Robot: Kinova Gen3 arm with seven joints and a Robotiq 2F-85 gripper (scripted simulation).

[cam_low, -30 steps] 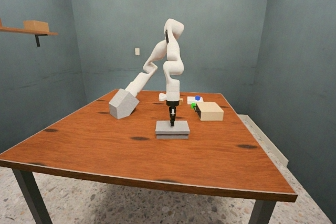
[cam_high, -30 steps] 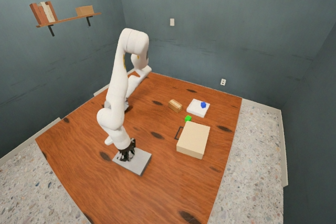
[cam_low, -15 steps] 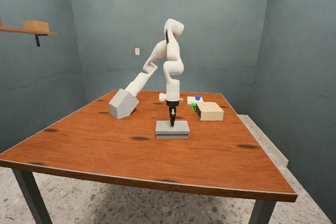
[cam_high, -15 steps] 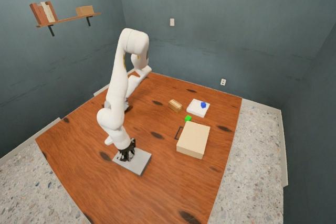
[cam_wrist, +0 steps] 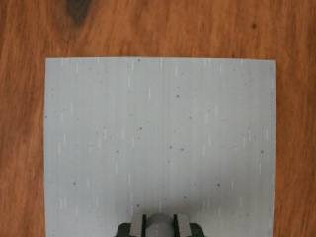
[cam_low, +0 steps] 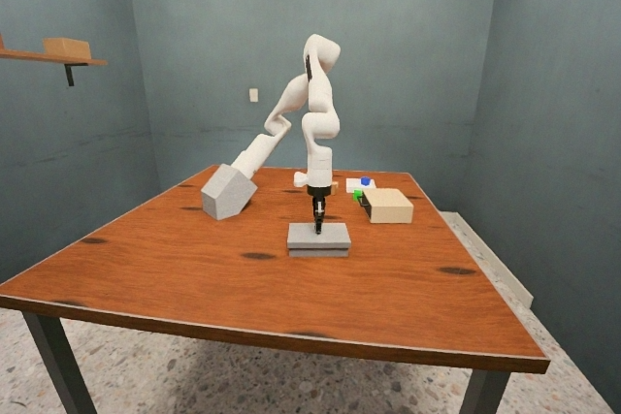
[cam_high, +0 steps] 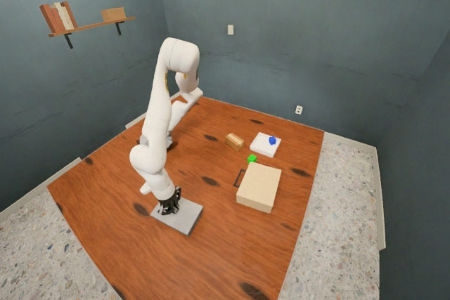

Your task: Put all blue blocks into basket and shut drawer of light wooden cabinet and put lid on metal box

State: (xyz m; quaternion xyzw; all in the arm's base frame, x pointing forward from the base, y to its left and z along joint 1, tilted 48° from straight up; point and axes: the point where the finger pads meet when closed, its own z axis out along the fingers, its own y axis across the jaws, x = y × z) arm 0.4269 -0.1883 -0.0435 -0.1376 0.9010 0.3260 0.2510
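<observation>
My gripper (cam_high: 169, 211) (cam_low: 318, 231) (cam_wrist: 160, 226) points down, its fingers against both sides of the round knob on the grey lid (cam_high: 185, 215) (cam_low: 333, 234) (cam_wrist: 158, 114). The lid rests on the metal box (cam_low: 318, 252), whose inside is hidden. A blue block (cam_high: 272, 140) (cam_low: 365, 180) shows at the low white container (cam_high: 259, 146) (cam_low: 352, 185), apparently the basket; its depth there is unclear. A green block (cam_high: 252, 159) (cam_low: 357, 195) is on the table near the light wooden cabinet (cam_high: 259, 184) (cam_low: 393, 204). The cabinet's drawer handle (cam_high: 238, 178) faces left; the drawer looks shut.
A small brown box (cam_high: 234, 142) (cam_low: 334, 187) stands left of the white container. The arm's grey base (cam_low: 228, 193) is at the table's left side. The cabinet stands right of the metal box, with table surface (cam_high: 218, 202) between them. A shelf (cam_high: 91, 26) hangs on the left wall.
</observation>
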